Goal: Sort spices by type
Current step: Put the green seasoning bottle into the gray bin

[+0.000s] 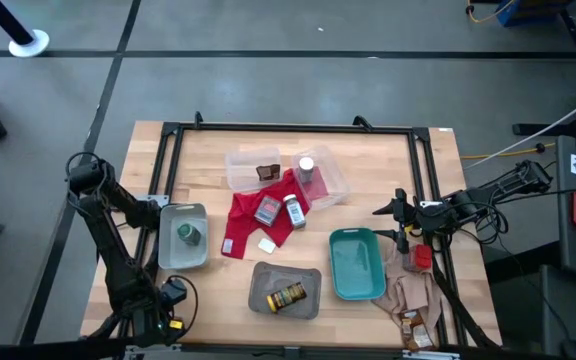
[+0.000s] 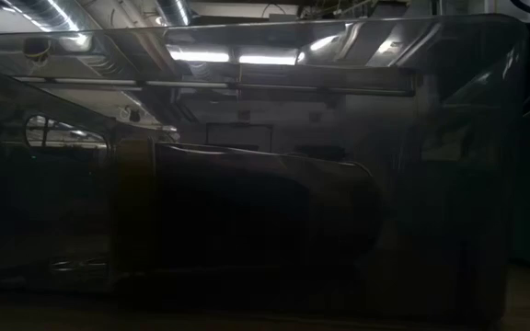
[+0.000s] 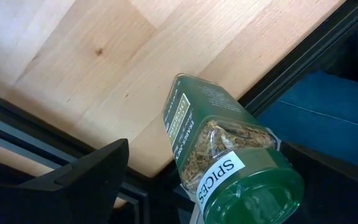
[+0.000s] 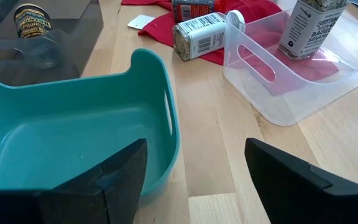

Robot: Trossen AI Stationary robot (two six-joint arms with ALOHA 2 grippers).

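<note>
A green-lidded jar (image 3: 229, 149) lies tilted with its lid toward the left wrist camera, in front of the table's near edge; what it rests on is hidden. My left gripper (image 1: 173, 300) is at the near-left corner, open. A second green-lidded jar (image 1: 188, 235) stands in the left grey tray (image 1: 168, 250). The yellow-labelled jar (image 1: 288, 297) lies in the near grey tray (image 1: 263, 280). A red tin (image 1: 266, 210) and a white-capped bottle (image 1: 294, 212) lie on the red cloth (image 1: 243, 225). My right gripper (image 4: 196, 180) is open over the wood beside the teal tray (image 4: 73, 124). My left gripper has one finger (image 3: 86, 180) standing clear of the jar's body (image 3: 179, 137), with wood showing between them. The jar's lid (image 3: 253, 186) hides the other finger, so I cannot tell whether it touches the jar.
The right clear tray (image 1: 333, 180) holds a bottle (image 4: 309, 25) and the left one a dark packet (image 1: 266, 172). A beige cloth (image 1: 413, 290) near the right edge carries a red-capped thing (image 1: 423, 257) and a packet (image 1: 415, 328). A person's blue trousers (image 3: 328, 112) show beyond the near edge. Black frame rails (image 1: 168, 170) border the table.
</note>
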